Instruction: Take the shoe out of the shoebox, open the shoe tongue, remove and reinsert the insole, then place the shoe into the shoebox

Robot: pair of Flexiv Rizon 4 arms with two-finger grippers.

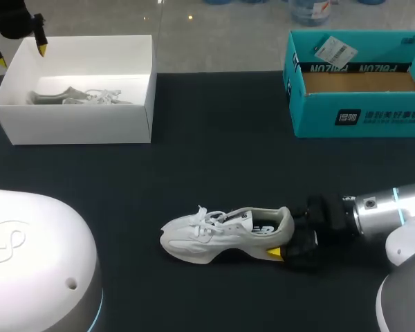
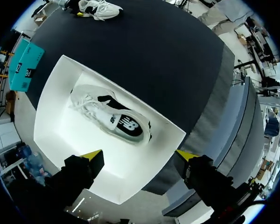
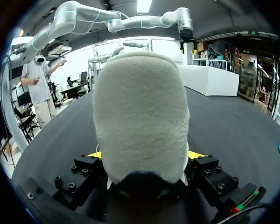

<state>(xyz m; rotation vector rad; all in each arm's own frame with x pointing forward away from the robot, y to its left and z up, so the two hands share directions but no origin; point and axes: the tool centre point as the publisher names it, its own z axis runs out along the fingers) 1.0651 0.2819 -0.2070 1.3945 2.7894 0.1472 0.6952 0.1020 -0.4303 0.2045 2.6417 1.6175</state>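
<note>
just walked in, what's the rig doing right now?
The right gripper is clamped on the heel of a white sneaker resting on the black table. The left gripper hangs open above the white shoebox, where a second sneaker lies. A teal box sits far right.

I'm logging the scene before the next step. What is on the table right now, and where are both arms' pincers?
held shoe: one, white, near middle of the table, heel in the right pincer.
boxed shoe: one, white with black lining, inside the white shoebox.
white shoebox: one, white, no lid on it, far left of the table.
teal box: one, teal with brown inside, open, far right.
tag: one, white, at the teal box's far edge.
table: one, black.
left pincer: black with yellow tips, open, above the white shoebox's left end.
right pincer: black with yellow tips, shut on the held shoe's heel.
</note>
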